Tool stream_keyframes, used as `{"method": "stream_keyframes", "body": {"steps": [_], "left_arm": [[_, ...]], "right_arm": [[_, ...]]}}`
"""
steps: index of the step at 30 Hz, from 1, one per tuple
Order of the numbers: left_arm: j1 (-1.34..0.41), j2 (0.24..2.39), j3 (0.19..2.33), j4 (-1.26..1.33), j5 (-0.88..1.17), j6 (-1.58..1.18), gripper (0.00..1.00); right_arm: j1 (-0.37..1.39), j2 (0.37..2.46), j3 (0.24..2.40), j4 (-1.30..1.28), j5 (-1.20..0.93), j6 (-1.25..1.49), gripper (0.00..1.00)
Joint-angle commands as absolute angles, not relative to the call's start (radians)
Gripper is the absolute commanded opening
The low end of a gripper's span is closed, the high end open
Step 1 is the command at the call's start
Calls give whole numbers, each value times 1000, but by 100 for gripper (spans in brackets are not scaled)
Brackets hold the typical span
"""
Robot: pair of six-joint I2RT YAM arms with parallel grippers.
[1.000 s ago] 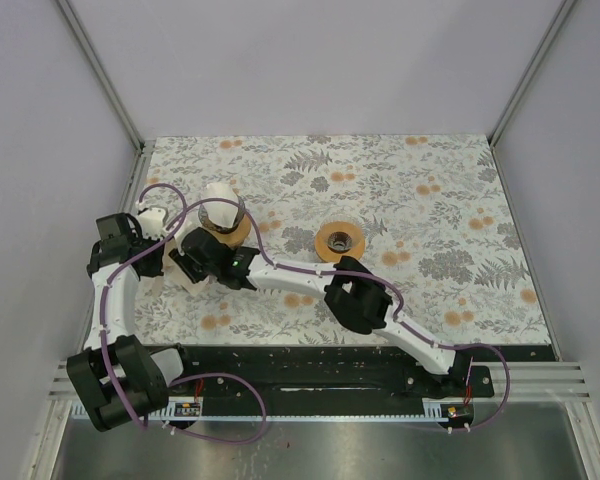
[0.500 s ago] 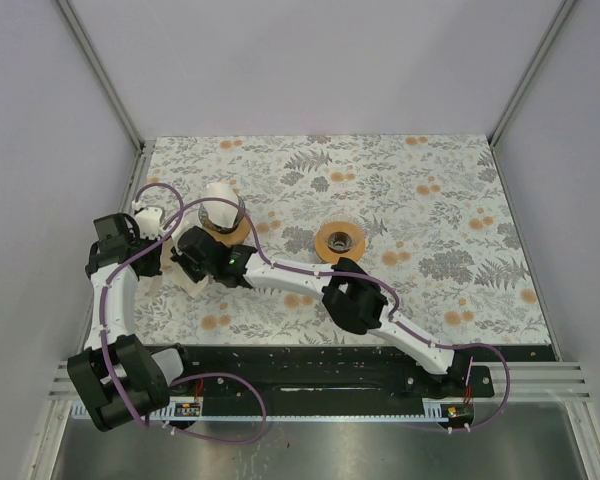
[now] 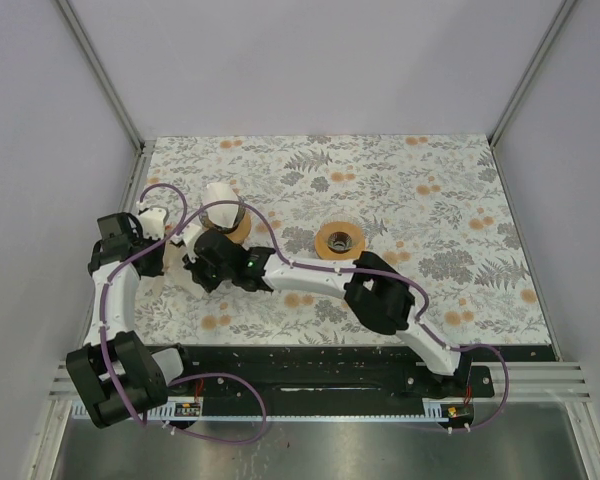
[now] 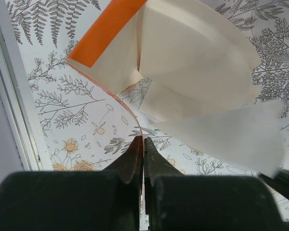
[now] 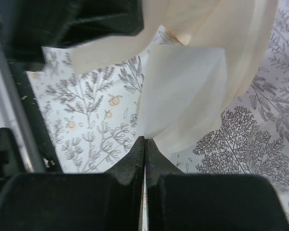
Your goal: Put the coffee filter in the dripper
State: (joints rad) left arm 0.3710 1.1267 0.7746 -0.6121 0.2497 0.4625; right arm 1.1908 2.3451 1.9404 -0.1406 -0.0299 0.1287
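A pack of white coffee filters with an orange band lies at the table's left. My left gripper is shut on the pack's thin orange-edged wrapper. One white filter sticks out of the pack. My right gripper is shut on that filter's lower corner, just right of the left gripper. The round orange dripper stands alone mid-table, well to the right of both grippers.
The right arm stretches across the floral table cover from the near right. A metal rail runs close along the left edge beside the left arm. Grey walls enclose the table.
The right gripper's jaws have shut on the filter's corner, and its arm has drawn slightly to the right. The left gripper has stayed shut on the pack.
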Motion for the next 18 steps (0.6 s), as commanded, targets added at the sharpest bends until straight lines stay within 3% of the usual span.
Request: {"method": "stream_keyframes", "body": {"steps": [1,8,18], "left_arm": [[370,1134,798,-621,247,465,0],[370,1126,798,-623,235,471,0],[368,1192,873,-643,173,468,0]], "right_arm": [[1197,2177,1876,-12,-78,138,0],[1197,2158,1842,-9,-94,137,0],[1197,1930,1632,6,-115,71,0]]}}
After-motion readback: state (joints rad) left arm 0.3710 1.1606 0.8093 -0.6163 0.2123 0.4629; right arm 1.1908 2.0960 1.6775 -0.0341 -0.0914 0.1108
